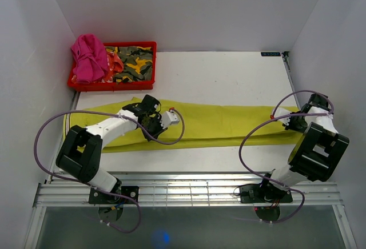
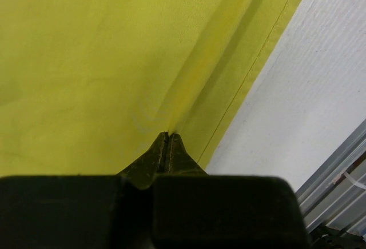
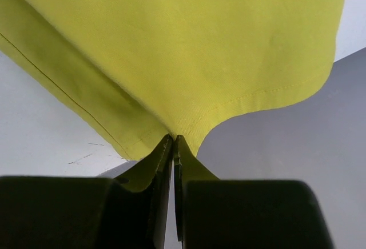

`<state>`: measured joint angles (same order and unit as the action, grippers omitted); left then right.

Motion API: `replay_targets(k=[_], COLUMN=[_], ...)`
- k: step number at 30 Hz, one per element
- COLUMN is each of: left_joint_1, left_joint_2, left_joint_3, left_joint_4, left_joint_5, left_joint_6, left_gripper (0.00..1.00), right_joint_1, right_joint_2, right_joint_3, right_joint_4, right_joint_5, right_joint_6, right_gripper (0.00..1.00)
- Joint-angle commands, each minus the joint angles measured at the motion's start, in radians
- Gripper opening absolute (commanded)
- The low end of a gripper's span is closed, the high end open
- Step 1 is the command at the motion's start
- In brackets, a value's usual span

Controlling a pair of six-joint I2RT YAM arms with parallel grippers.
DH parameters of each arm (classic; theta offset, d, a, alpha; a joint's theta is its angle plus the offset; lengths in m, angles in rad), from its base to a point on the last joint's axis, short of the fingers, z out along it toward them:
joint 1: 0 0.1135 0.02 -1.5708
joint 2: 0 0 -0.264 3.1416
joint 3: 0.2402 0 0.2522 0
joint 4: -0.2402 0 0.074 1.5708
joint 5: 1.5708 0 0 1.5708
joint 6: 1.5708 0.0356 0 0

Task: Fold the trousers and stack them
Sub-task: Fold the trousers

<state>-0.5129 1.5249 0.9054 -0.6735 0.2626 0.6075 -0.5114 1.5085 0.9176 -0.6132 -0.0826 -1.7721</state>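
Ok, both grabs look made; the fold is next. Red bin with pink cloth and camo cloth sits behind and to the left of the left gripper. It's not in play, so keep clear of it.

Left jaws are closed tight on a small pinched ridge of the trousers, just inside the stitched edge. Bare table starts right of the tips. The pinch is thin, and I can't tell if it catches both layers or only the top one. Lift slowly and watch whether the lower layer comes along.

Trousers lie as one long flat strip across the table, from behind the left gripper through to the right gripper.

Right jaws are closed on the hem at the strip's end, with cloth fanning out ahead of the tips and a seam off to their left. Looks like a solid bite, right at the edge.

My read: one end goes over the other. Raise both pinches together and keep the span between them lightly taut. No yanking, since the left hold would likely slip first. Carry low, lay edge on edge, and flatten before letting go.
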Motion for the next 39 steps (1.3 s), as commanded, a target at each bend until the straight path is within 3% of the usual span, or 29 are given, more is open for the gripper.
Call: replay_targets(k=[1, 6, 12, 20, 28, 33, 39], left_joint_1=[0.004, 0.034, 0.036, 0.036, 0.037, 0.040, 0.062], left_joint_2=[-0.086, -0.155, -0.216, -0.082, 0.030, 0.001, -0.109], left_joint_3=[0.029, 0.069, 0.006, -0.085, -0.066, -0.051, 0.082], left_joint_4=[-0.020, -0.103, -0.173, -0.104, -0.049, -0.049, -0.156], left_joint_5=[-0.011, 0.021, 0.049, 0.035, 0.010, -0.013, 0.003], left_joint_6=[-0.003, 0.009, 0.058, 0.061, 0.041, 0.034, 0.047], left_gripper=[0.00, 0.00, 0.00, 0.00, 0.00, 0.00, 0.00], right_joint_1=[-0.007, -0.015, -0.056, -0.055, -0.068, -0.068, -0.091], right_joint_2=[-0.040, -0.076, -0.123, -0.024, -0.002, -0.051, -0.079], right_joint_3=[0.067, 0.135, 0.035, -0.134, -0.108, -0.066, 0.050], right_joint_4=[-0.034, -0.117, -0.109, 0.116, 0.089, 0.029, -0.071], right_joint_5=[-0.026, -0.043, -0.039, 0.040, 0.037, -0.008, -0.046], right_joint_6=[0.003, -0.016, -0.096, -0.070, -0.047, -0.052, -0.055], right_gripper=[0.08, 0.08, 0.08, 0.08, 0.08, 0.08, 0.08])
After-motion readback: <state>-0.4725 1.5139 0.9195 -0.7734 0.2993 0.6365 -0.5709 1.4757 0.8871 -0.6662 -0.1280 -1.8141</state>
